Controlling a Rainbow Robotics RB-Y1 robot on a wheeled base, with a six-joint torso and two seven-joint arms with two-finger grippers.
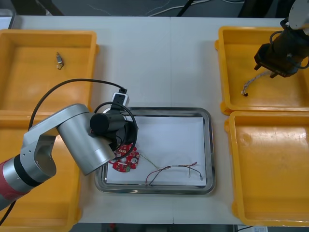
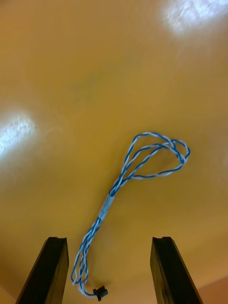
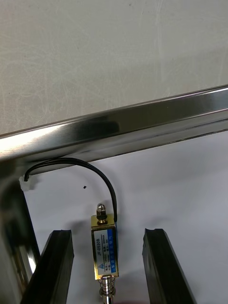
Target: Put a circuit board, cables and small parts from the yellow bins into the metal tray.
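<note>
The left tool (image 3: 107, 232) hangs low over the left end of the metal tray (image 1: 208, 145), near its rim. Its fingers are spread and grasp nothing. Between them, touching neither finger, a small metal part (image 3: 105, 249) lies on the white inside of the tray, with a short black wire (image 3: 71, 162) curving from it. A round red circuit board (image 1: 126, 158) and a thin cable (image 1: 174, 169) also lie in the tray.

The right tool (image 2: 109, 239) is over the far right yellow bin (image 1: 231, 48), released as well. The blue and white cable (image 2: 142, 164) lies on the bin floor, one end between the fingers. A second small metal part (image 1: 59, 60) rests in the far left bin (image 1: 48, 34).
</note>
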